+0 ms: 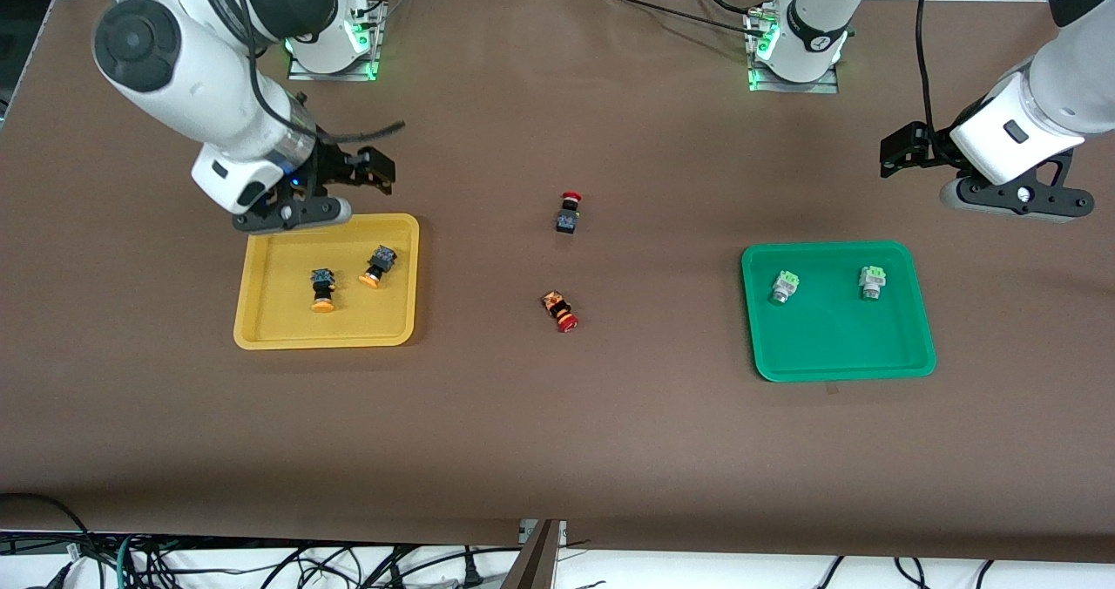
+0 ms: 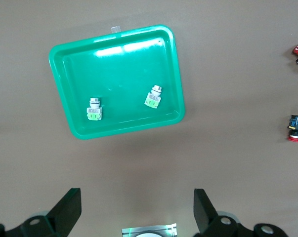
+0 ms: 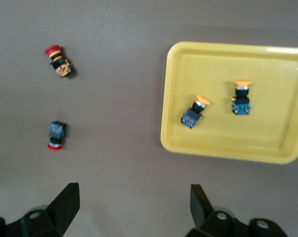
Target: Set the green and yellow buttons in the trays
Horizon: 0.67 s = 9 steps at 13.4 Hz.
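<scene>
Yellow tray [image 1: 261, 328]: both yellow buttons [image 1: 323, 289] lie inside. Green tray [image 1: 836, 354]: both green buttons [image 1: 784, 286] lie inside. Right gripper [image 1: 376, 171] hangs over that tray's rim, jaws wide, empty. Left gripper [image 1: 897, 149] waits, wide, empty. Sorting looks finished; next calls only for retreat. Red switches [image 1: 568, 212] stay out.

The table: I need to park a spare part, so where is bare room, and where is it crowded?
Bare brown table runs along the camera edge, nearer than both trays. Smaller gaps lie between the yellow tray and the red switches, and between those and the green tray. Tray floors are partly taken. The right tool hangs over the yellow tray's farther rim.
</scene>
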Each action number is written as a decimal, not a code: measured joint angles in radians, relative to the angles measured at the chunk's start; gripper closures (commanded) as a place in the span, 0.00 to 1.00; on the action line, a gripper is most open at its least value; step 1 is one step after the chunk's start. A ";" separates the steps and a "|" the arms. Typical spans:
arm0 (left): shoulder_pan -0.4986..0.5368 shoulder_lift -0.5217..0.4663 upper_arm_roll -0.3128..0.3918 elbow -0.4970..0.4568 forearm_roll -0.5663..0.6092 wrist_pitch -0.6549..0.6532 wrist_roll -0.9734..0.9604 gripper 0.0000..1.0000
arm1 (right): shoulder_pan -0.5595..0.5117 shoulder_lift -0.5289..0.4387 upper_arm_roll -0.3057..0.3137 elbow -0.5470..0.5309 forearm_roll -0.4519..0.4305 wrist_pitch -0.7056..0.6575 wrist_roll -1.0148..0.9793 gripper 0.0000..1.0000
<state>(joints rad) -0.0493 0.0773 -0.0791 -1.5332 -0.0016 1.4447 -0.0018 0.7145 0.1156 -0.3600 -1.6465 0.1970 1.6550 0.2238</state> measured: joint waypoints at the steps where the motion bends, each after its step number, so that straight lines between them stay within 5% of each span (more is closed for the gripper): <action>1: -0.001 0.001 0.000 0.003 0.000 0.001 0.000 0.00 | -0.001 -0.025 -0.009 0.001 -0.001 -0.048 0.001 0.01; 5: -0.002 0.025 0.000 0.058 0.000 0.002 0.000 0.00 | -0.008 -0.115 -0.094 0.005 -0.034 -0.185 0.001 0.01; 9: -0.002 0.039 0.000 0.070 0.000 0.002 0.000 0.00 | -0.010 -0.101 -0.102 0.005 -0.101 -0.201 0.002 0.01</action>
<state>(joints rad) -0.0513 0.1166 -0.0793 -1.4634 -0.0016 1.4465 -0.0018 0.7049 0.0150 -0.4624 -1.6417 0.0963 1.4541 0.2259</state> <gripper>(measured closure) 0.000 0.004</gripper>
